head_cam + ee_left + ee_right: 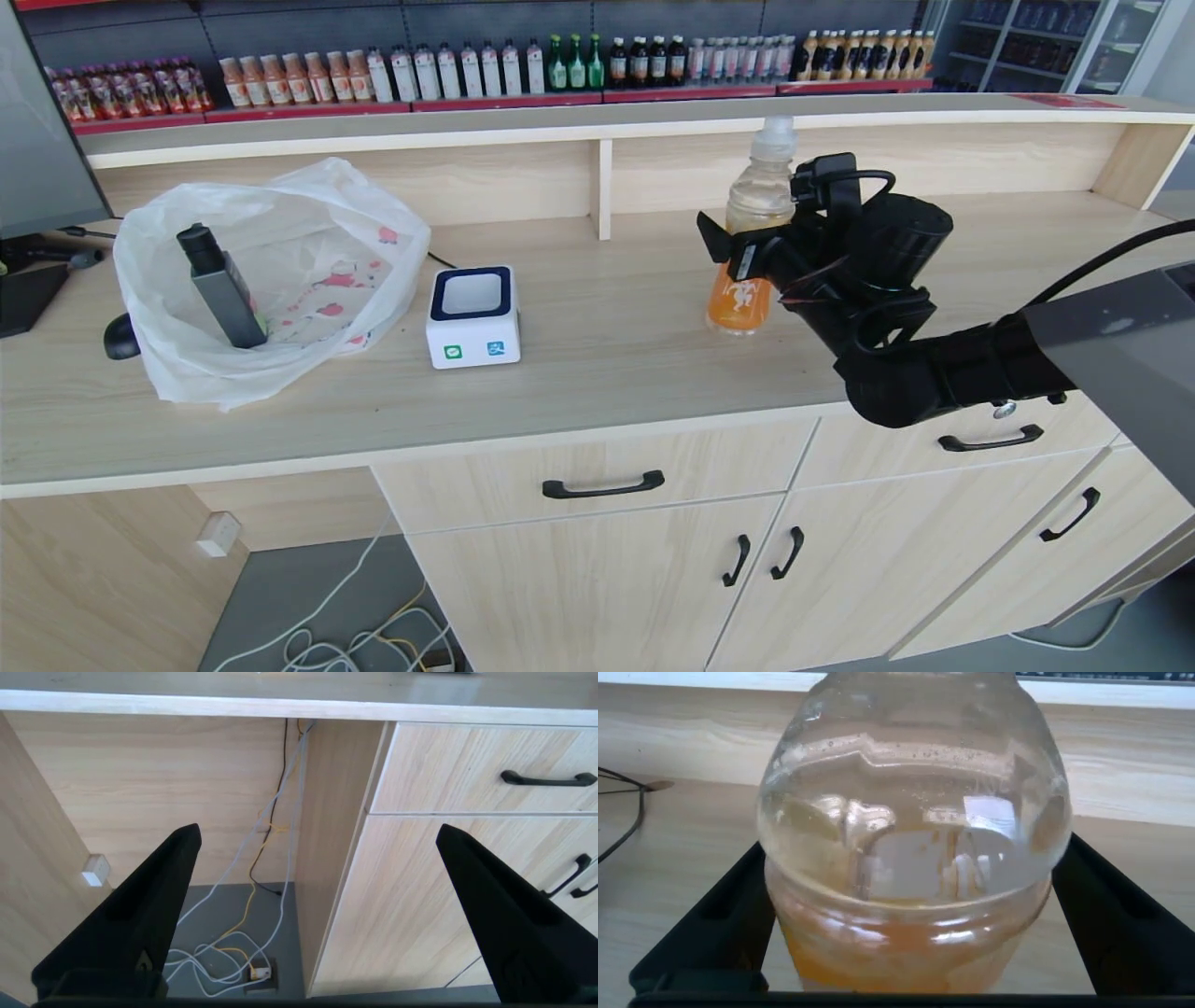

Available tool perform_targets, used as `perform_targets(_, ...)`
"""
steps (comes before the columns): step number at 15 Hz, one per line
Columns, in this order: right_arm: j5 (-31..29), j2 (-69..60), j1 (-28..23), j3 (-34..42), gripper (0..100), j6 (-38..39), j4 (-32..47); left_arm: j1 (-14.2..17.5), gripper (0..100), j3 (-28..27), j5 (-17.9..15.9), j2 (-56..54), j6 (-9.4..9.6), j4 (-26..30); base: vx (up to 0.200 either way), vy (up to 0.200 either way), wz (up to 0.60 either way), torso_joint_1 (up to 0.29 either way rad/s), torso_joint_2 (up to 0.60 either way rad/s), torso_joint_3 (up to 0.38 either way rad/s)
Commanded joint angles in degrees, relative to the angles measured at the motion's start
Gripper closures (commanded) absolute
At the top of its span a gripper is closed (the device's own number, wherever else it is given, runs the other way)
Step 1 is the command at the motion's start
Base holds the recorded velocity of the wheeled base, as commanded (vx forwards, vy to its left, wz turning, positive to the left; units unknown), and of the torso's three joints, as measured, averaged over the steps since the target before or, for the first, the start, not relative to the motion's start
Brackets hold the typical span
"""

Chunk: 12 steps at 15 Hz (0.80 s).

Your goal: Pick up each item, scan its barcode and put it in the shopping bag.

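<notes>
An orange drink bottle (752, 233) with a white cap stands upright at the right of the wooden counter (597, 373). My right gripper (742, 252) is around its middle, fingers on both sides; up close the bottle (910, 849) sits between the two black fingers (710, 924). A white barcode scanner box (473, 317) with a dark-framed top sits mid-counter. The white plastic shopping bag (271, 280) lies open at the left with a grey bottle with a black cap (222, 287) upright inside. My left gripper (318, 915) hangs open in front of the counter edge, facing the cabinet.
A raised wooden shelf (607, 126) runs along the counter's back. A monitor (42, 140) and a black stand (28, 294) sit at the far left. A dark round object (119, 338) lies beside the bag. Drawers with black handles (603, 487) are below; cables (252, 915) lie on the floor.
</notes>
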Motion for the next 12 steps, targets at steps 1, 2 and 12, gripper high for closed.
perform_targets(1,-0.01,-0.04,0.02,-0.02,100,-0.01,-0.11,0.05,0,0.00,0.00,-0.02,-0.02,0.00,0.000,0.000,0.00,0.000,0.00,0.000)
perform_targets(2,-0.10,-0.04,0.02,0.16,100,-0.01,-0.11,0.05,0,0.00,0.00,-0.02,-0.02,0.00,0.000,0.000,0.00,0.000,0.00,0.000)
perform_targets(12,-0.01,-0.83,0.10,0.24,100,0.08,-0.90,-0.04,0,0.00,0.00,-0.02,-0.02,0.00,0.000,0.000,0.00,0.000,0.00,0.000)
